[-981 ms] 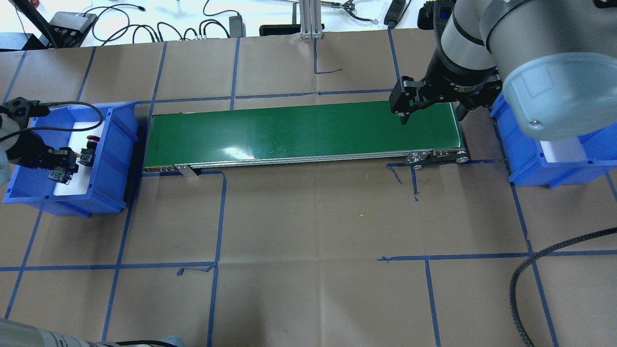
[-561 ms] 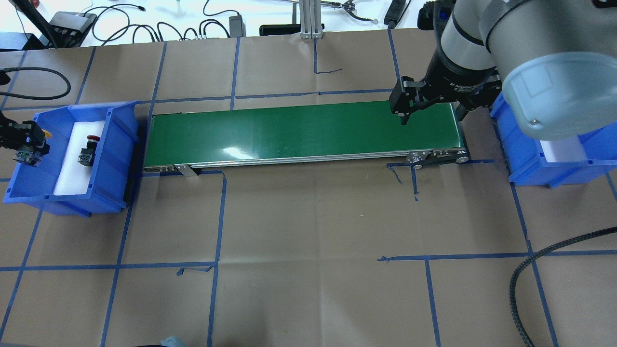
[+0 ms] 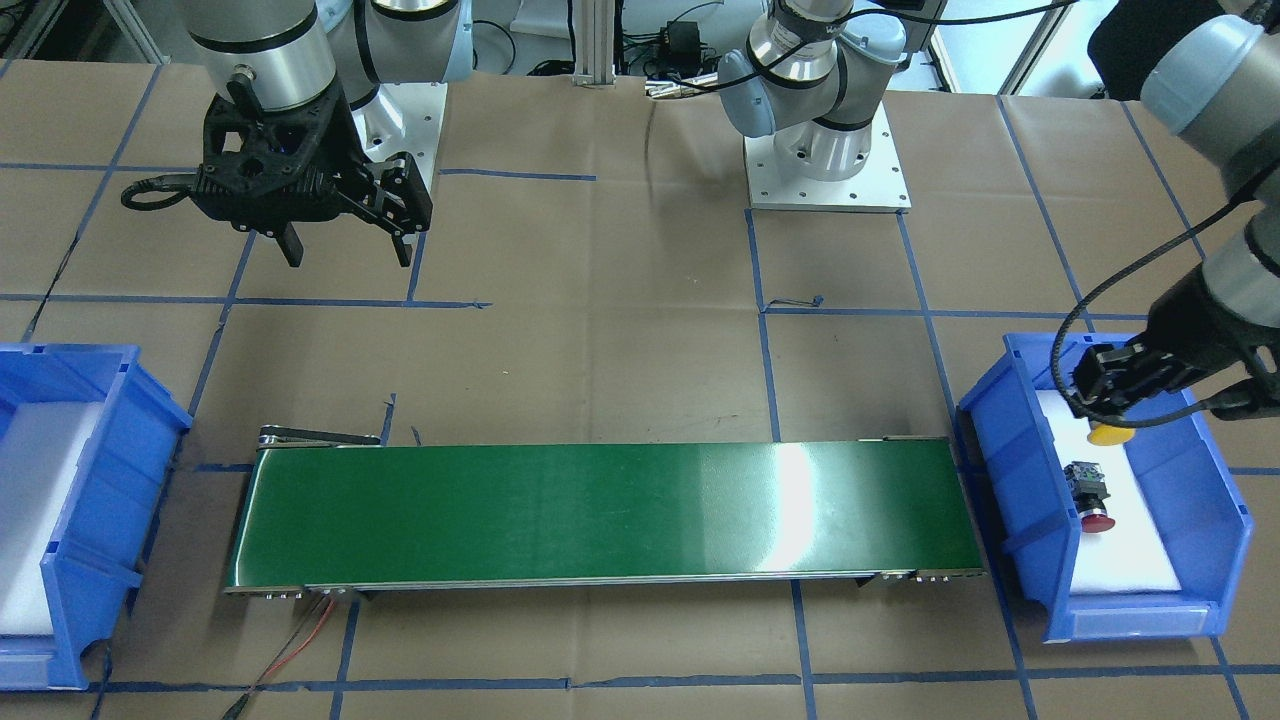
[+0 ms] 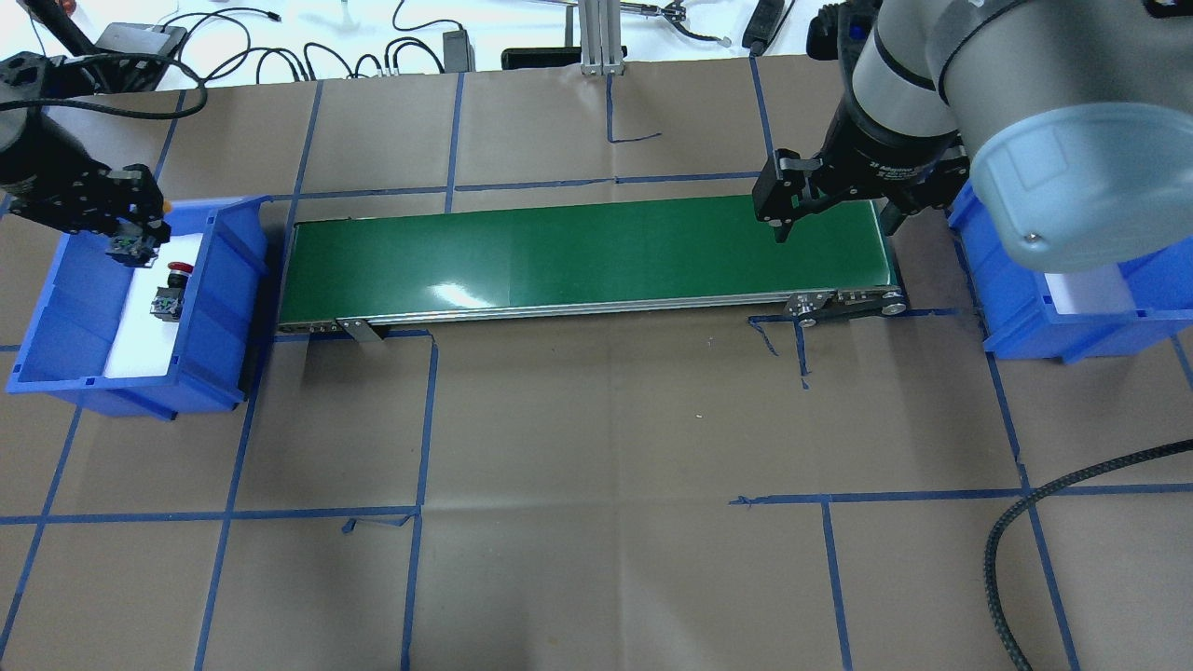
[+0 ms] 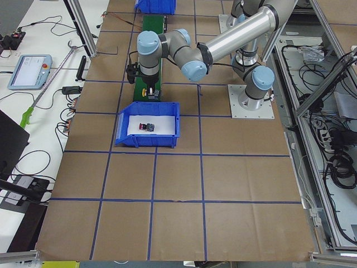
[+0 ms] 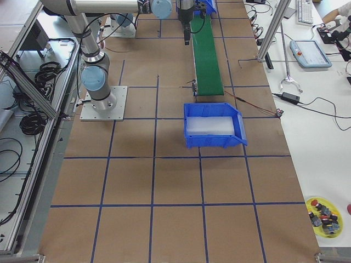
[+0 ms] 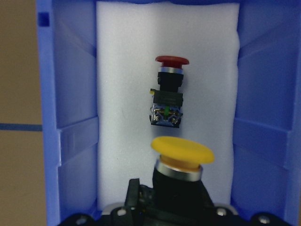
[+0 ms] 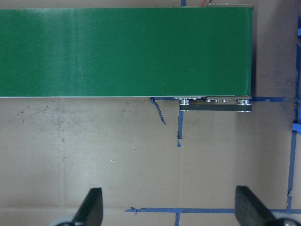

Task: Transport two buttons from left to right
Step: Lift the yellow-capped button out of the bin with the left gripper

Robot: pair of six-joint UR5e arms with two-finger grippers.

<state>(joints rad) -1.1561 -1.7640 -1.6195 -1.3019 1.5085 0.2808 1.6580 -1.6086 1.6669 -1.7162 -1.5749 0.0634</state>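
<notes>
Brown-papered tabletop (image 4: pixel 596 419) carries the left bin (image 4: pixel 228 308), where the left pincer (image 3: pixel 1106 412) has risen clamping the yellow button (image 7: pixel 182 153). The red button (image 7: pixel 168 94) stays on the foam, and the right pincer (image 3: pixel 345 245) waits wide near the belt (image 4: pixel 578 252). First transfer looks begun.

The brown-papered table (image 4: pixel 596 419) carries a green conveyor (image 4: pixel 587 252) between a left bin (image 4: pixel 224 298) and a right bin (image 4: pixel 1011 312).

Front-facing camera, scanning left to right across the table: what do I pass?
Empty bin → conveyor → buttons' bin. Red button lies in that bin; left gripper holds yellow button over it.
</notes>
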